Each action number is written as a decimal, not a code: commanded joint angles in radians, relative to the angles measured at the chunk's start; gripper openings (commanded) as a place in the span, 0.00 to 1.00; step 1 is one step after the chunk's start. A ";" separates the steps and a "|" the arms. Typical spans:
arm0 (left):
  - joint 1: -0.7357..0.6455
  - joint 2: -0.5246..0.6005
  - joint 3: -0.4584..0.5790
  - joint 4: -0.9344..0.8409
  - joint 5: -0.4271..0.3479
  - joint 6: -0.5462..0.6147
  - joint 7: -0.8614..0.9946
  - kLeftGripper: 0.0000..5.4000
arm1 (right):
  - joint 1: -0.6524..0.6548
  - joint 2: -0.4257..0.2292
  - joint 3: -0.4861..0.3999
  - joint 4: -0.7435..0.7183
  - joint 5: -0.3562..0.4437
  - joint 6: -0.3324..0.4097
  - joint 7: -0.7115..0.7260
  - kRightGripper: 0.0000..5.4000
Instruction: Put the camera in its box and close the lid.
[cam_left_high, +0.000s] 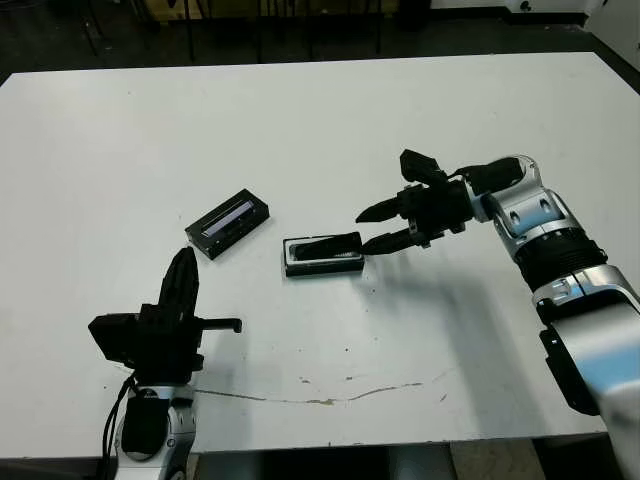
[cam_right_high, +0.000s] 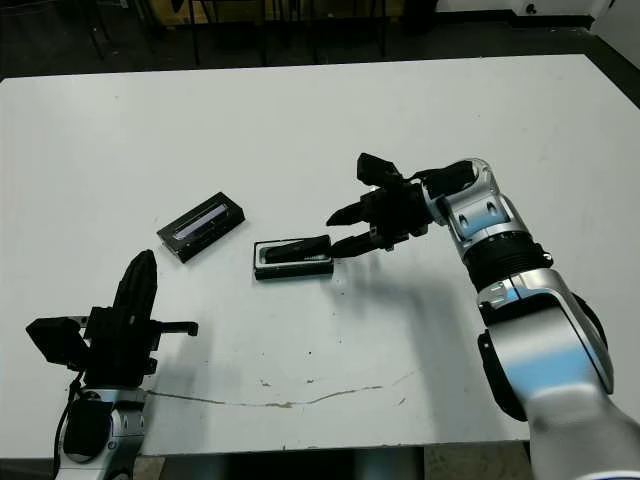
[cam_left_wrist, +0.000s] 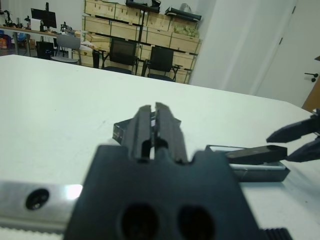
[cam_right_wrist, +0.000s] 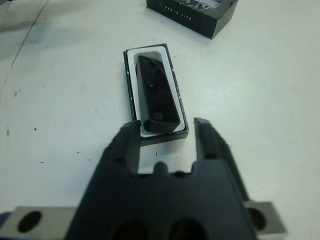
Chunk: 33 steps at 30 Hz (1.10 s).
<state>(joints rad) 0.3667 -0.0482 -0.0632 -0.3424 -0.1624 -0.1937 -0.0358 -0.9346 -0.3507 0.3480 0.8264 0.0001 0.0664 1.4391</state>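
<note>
Overhead, the camera (cam_left_high: 330, 243) is seen lying in the box (cam_left_high: 322, 256) mid-tabletop (cam_left_high: 320, 120), one end apparently tilted up, with the right end effector (cam_left_high: 385, 227) partly open just beside it, empty, and the lid (cam_left_high: 228, 224) set apart to the left. At the left wrist, the left end effector (cam_left_wrist: 155, 131) is recorded closed and empty, parked clear. At the right wrist, the camera is shown not fully seated, so pressing down seems needed before lidding.
</note>
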 joint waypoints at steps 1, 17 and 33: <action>0.065 -0.002 0.005 0.002 0.002 0.015 0.004 0.00 | 0.014 0.004 0.017 0.001 -0.025 -0.021 0.016 0.25; 0.067 -0.008 0.002 -0.004 -0.001 0.022 0.013 0.00 | 0.036 0.017 0.021 0.014 -0.043 -0.006 0.022 0.08; 0.064 -0.005 0.003 0.006 -0.011 0.014 0.004 0.00 | 0.111 0.032 -0.037 -0.059 -0.007 0.002 -0.071 0.00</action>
<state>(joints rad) 0.3674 -0.0486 -0.0650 -0.3454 -0.1655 -0.1868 -0.0279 -0.8518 -0.3221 0.3116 0.7701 -0.0050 0.0577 1.3853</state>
